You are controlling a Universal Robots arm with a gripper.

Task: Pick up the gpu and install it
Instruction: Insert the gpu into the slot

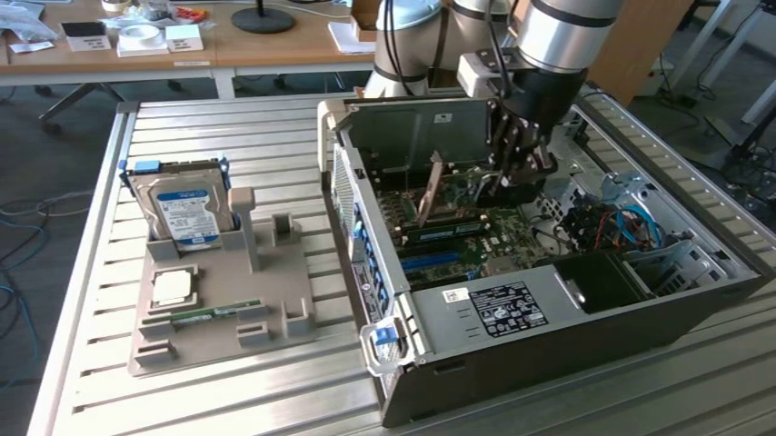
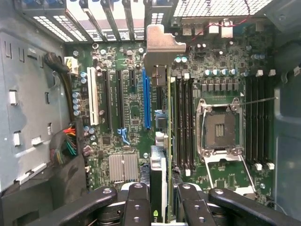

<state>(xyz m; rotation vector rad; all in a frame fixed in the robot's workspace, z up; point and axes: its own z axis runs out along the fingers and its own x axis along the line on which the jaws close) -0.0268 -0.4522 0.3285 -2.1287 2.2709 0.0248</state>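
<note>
Pincer (image 2: 160,201) hangs down inside the case (image 1: 606,345), clasping the upright gpu (image 2: 158,172).

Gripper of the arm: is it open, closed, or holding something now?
Gripper: closed on the thin dark gpu card with silver metal end bracket.

In case (image 1: 606,318): gpu (image 2: 159,117) over motherboard (image 2: 134,110); exterior view's left of case, hard drive (image 1: 182,213) in holder (image 1: 231,329); both on table (image 1: 218,127).

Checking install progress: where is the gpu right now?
In the wrist view the gpu is held by the gripper over the motherboard, beside the blue slot.
</note>
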